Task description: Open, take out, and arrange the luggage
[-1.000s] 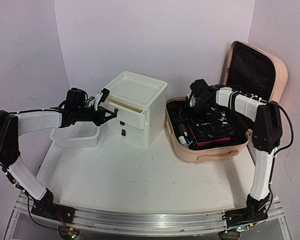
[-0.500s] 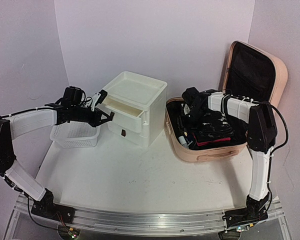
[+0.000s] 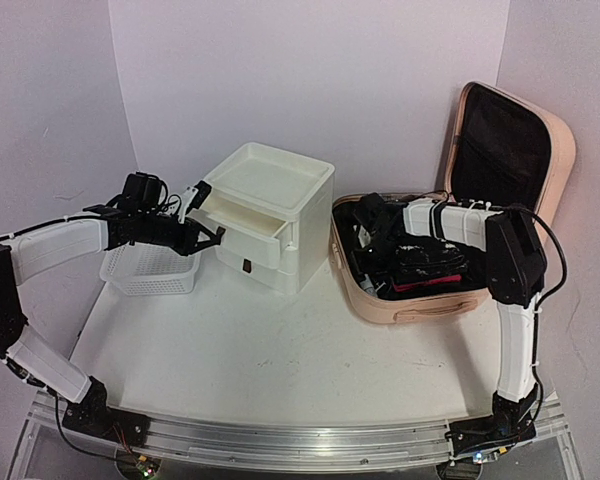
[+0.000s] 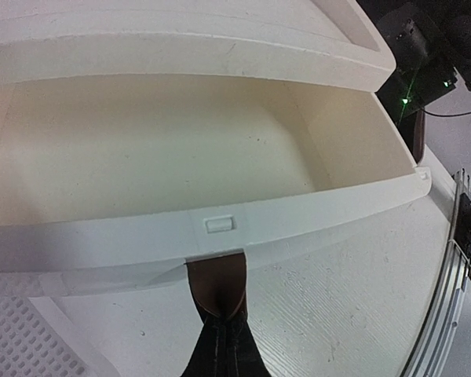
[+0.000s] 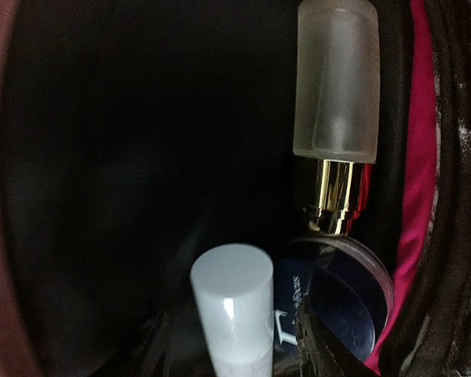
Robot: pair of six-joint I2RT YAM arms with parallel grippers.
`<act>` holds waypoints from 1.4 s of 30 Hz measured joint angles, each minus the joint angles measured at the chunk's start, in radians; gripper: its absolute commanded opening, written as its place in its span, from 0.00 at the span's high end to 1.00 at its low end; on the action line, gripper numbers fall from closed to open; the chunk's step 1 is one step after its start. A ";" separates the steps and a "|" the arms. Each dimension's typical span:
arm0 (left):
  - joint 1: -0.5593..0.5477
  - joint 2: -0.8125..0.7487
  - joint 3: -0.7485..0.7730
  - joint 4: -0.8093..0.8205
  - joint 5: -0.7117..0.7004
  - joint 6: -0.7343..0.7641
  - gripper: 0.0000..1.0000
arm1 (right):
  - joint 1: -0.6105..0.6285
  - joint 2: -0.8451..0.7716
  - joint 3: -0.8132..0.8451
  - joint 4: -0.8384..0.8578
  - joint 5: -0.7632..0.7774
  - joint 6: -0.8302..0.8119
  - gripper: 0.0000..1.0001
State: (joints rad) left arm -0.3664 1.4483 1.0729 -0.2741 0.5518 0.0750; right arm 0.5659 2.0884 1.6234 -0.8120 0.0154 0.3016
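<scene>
Two claws, two containers. From above, my left claw [image 3: 210,230] is at the front of the white drawer box [image 3: 280,195], jaws together on the brown tab of its drawer [image 3: 245,215], which stands pulled out. A white mesh basket [image 3: 150,272] sits just beside the box, and I see nothing in it. The luggage [image 3: 420,300] lies open on the right side of the table [image 3: 280,350] with its lid upright. My right claw [image 3: 368,238] is down among the dark things packed in its left end.

Through my left wrist, the drawer is bare inside, and the brown tab [image 4: 217,284] is tucked under its front edge. If I pull much further, I judge the drawer could come right out or drag the box along.

Through my right wrist I see black lining, a frosted bottle [image 5: 335,86] with a gold collar, a white tube [image 5: 231,310] and a round blue compact [image 5: 341,294] beside pink cloth [image 5: 420,181]. My jaws are apart here; whether they are closing I cannot tell. Closing carelessly could nudge the tube aside or let the smooth bottle slip.
</scene>
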 measured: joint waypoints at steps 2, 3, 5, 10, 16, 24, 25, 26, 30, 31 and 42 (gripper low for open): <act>-0.001 -0.001 0.000 0.000 -0.004 -0.002 1.00 | 0.014 0.007 -0.013 0.014 0.037 -0.010 0.56; -0.002 -0.002 0.000 -0.003 -0.006 -0.002 1.00 | 0.020 0.008 -0.020 0.019 0.052 -0.013 0.58; -0.002 -0.008 -0.002 -0.007 -0.008 -0.003 1.00 | 0.034 0.009 -0.038 0.030 0.086 -0.015 0.62; -0.002 -0.035 -0.016 -0.017 -0.014 -0.005 1.00 | 0.043 0.010 -0.053 0.051 0.131 -0.007 0.83; -0.002 -0.041 -0.023 -0.024 -0.014 -0.006 1.00 | 0.044 0.006 -0.072 0.080 0.162 0.029 0.91; -0.004 -0.041 -0.023 -0.029 -0.026 -0.008 1.00 | 0.046 -0.168 -0.113 0.079 0.180 0.039 0.94; -0.004 -0.041 -0.023 -0.035 -0.030 -0.012 1.00 | 0.046 -0.203 -0.112 0.081 0.180 0.039 0.94; -0.005 -0.041 -0.023 -0.039 -0.033 -0.016 1.00 | 0.046 -0.238 -0.112 0.083 0.179 0.037 0.94; -0.007 -0.041 -0.020 -0.045 -0.039 -0.034 1.00 | 0.045 -0.349 -0.103 0.081 0.133 0.023 0.94; -0.008 -0.041 -0.016 -0.051 -0.042 -0.049 1.00 | 0.044 -0.370 -0.089 0.079 0.106 0.013 0.94; -0.020 -0.054 -0.004 -0.083 -0.103 -0.103 1.00 | 0.137 -0.357 0.245 0.114 -0.206 -0.108 0.92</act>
State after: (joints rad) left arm -0.3866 1.3945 1.0691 -0.3573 0.4484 -0.0277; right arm 0.7033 1.7313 1.8687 -0.6983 -0.1902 0.1936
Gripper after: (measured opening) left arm 0.010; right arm 0.289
